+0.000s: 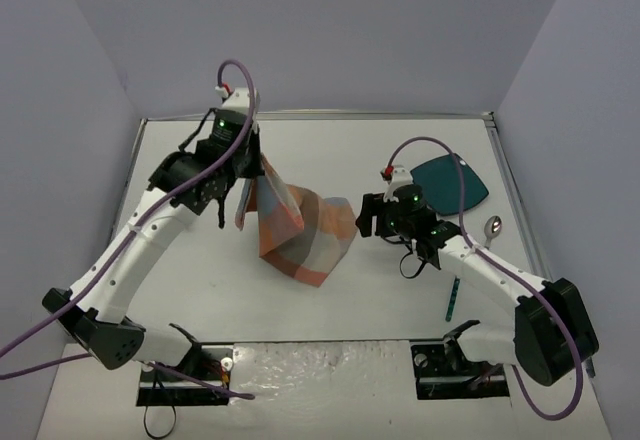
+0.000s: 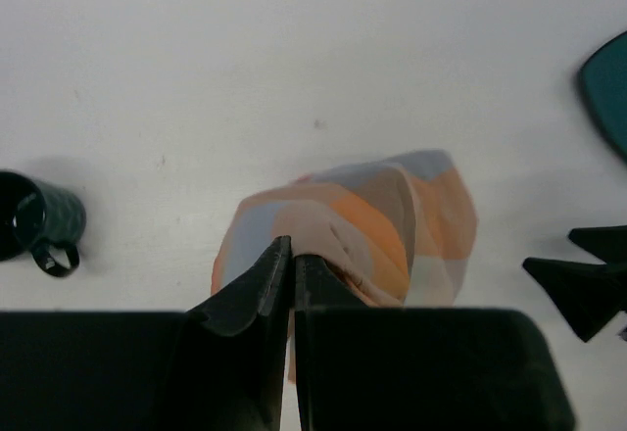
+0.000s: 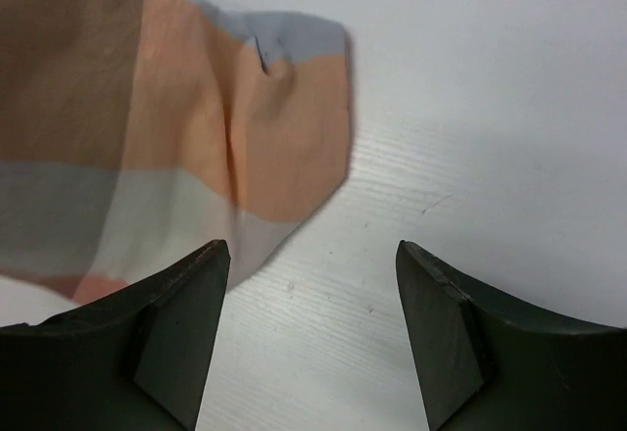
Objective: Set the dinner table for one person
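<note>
The plaid orange-blue-grey placemat is half lifted off the white dinner table. My left gripper is shut on its left edge and holds that edge up; the rest drapes down to the table. In the left wrist view the jaws pinch the cloth. My right gripper is open and empty, just right of the cloth's right corner. In the right wrist view the cloth corner lies ahead of the left finger, with bare table between the open jaws.
A teal plate lies at the back right, also at the left wrist view's right edge. A spoon and a teal-handled utensil lie by the right arm. A dark green mug stands left of the cloth.
</note>
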